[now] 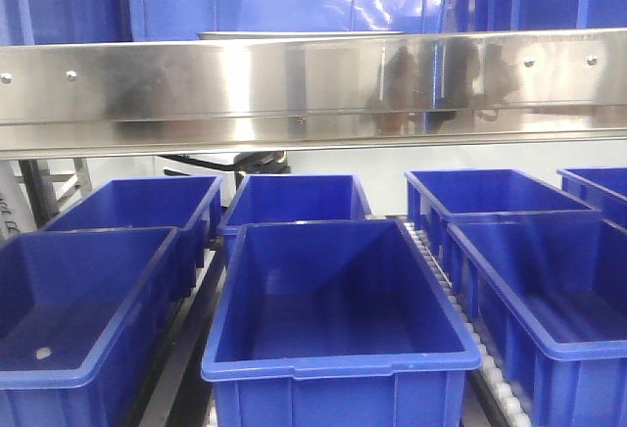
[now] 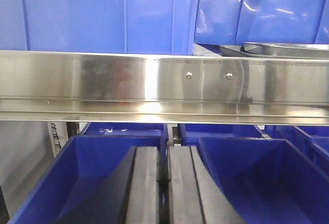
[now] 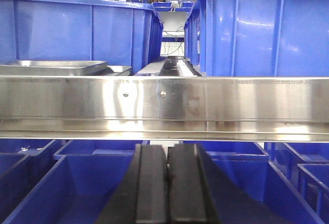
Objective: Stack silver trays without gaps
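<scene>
Stainless steel marks the goal: the silver trays sit on the upper shelf behind the steel beam, at ten o'clock in the right wrist view. Both the left gripper and right gripper hang pinched together, empty, over the blue bins. Best to lift above the beam first (rims need squaring). Only the wrist views show trays clearly; the front view barely hints one.

Beam: the long horizontal steel beam was brushed metal, glossy, mirroring blurred shapes.
Screws: its small round screw heads were bright metal.
Trays: the shallow silver steel trays shone, smooth.
Bins: the deep blue plastic bins were smooth, slightly glossy.
Fingers: the dark gripper fingers looked matt.
</scene>
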Action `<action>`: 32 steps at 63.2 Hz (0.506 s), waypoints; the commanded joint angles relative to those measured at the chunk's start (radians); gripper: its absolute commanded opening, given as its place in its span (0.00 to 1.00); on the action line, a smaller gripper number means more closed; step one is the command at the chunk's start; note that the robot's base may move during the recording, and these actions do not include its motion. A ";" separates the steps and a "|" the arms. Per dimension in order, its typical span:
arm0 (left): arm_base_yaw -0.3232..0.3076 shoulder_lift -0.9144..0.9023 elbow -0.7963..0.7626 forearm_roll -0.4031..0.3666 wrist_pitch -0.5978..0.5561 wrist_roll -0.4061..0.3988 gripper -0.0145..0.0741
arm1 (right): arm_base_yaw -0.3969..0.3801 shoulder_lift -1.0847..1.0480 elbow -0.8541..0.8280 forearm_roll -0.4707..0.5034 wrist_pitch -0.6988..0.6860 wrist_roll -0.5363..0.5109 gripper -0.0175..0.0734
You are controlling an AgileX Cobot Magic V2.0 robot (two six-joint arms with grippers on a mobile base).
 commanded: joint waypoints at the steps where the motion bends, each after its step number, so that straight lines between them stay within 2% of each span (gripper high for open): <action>1: 0.000 -0.005 -0.002 -0.009 -0.009 0.004 0.16 | 0.003 -0.004 0.001 0.004 -0.023 -0.005 0.11; 32: 0.000 -0.005 -0.002 -0.012 -0.009 0.004 0.16 | 0.003 -0.004 0.001 0.004 -0.023 -0.005 0.11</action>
